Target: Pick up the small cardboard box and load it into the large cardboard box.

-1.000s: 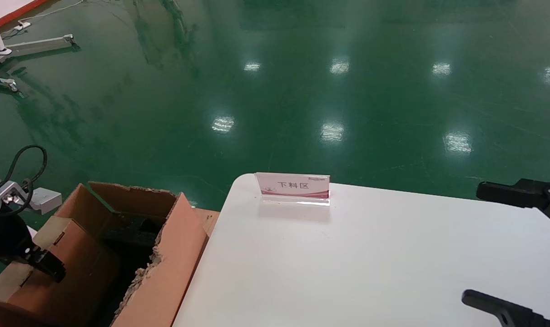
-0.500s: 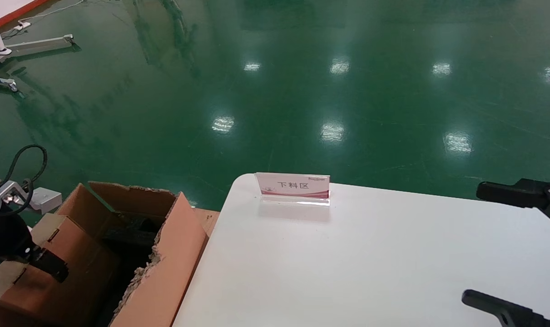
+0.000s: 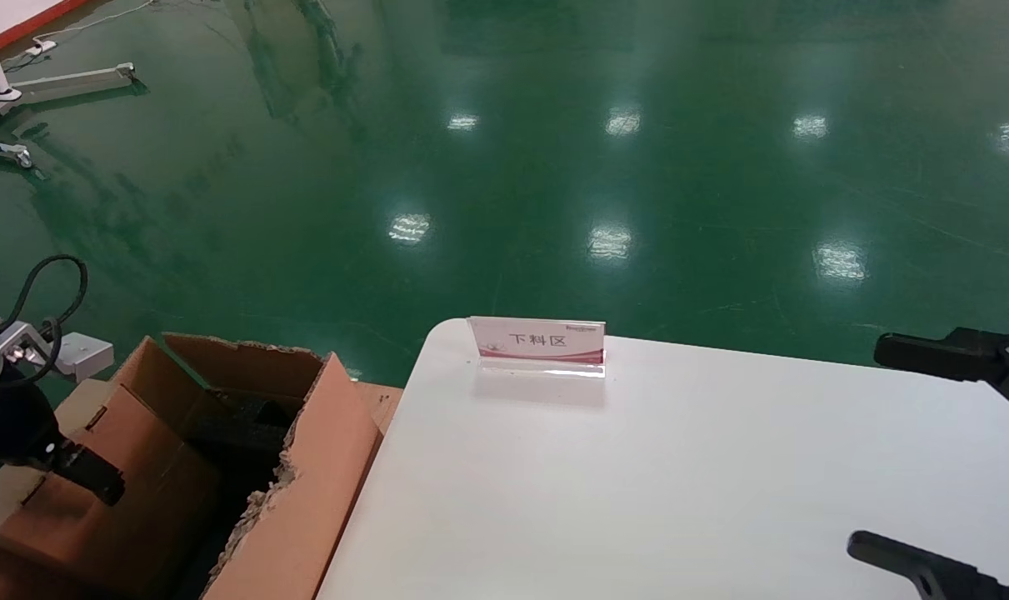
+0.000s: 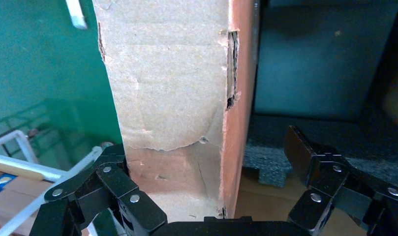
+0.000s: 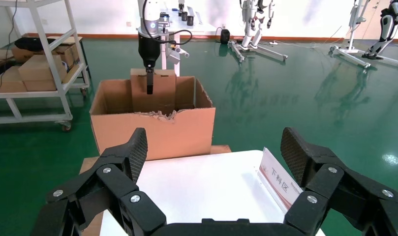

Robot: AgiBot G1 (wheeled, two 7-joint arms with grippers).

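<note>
Brown corrugated board fills about a third of what your left wrist camera sees: the small cardboard box (image 4: 179, 113) stands between the left gripper (image 4: 211, 162) fingers. One finger (image 4: 110, 184) lies against the box's outer face, while the other finger (image 4: 317, 160) stands apart from its orange-brown side — so the jaws are spread around the box, and they are not carrying it.

From the head camera, your left gripper (image 3: 71, 471) sits at the far left edge, low over the small cardboard box (image 3: 96, 475), which stands upright in the left part of the large cardboard box (image 3: 304, 483). The right wrist view confirms it: the small box (image 5: 153, 91) rises above the ragged rim of the large carton (image 5: 152, 132), with the left gripper (image 5: 149, 81) rising slightly from it. Black foam (image 3: 237, 433) shows inside the carton, beside the small box.

Your right gripper (image 3: 941, 454) is parked over the right end of the white table (image 3: 637, 483) — jaws wide apart, holding nothing. A small sign stand (image 3: 539, 343) sits at the table's far edge, on the green floor (image 3: 554, 167) side.
</note>
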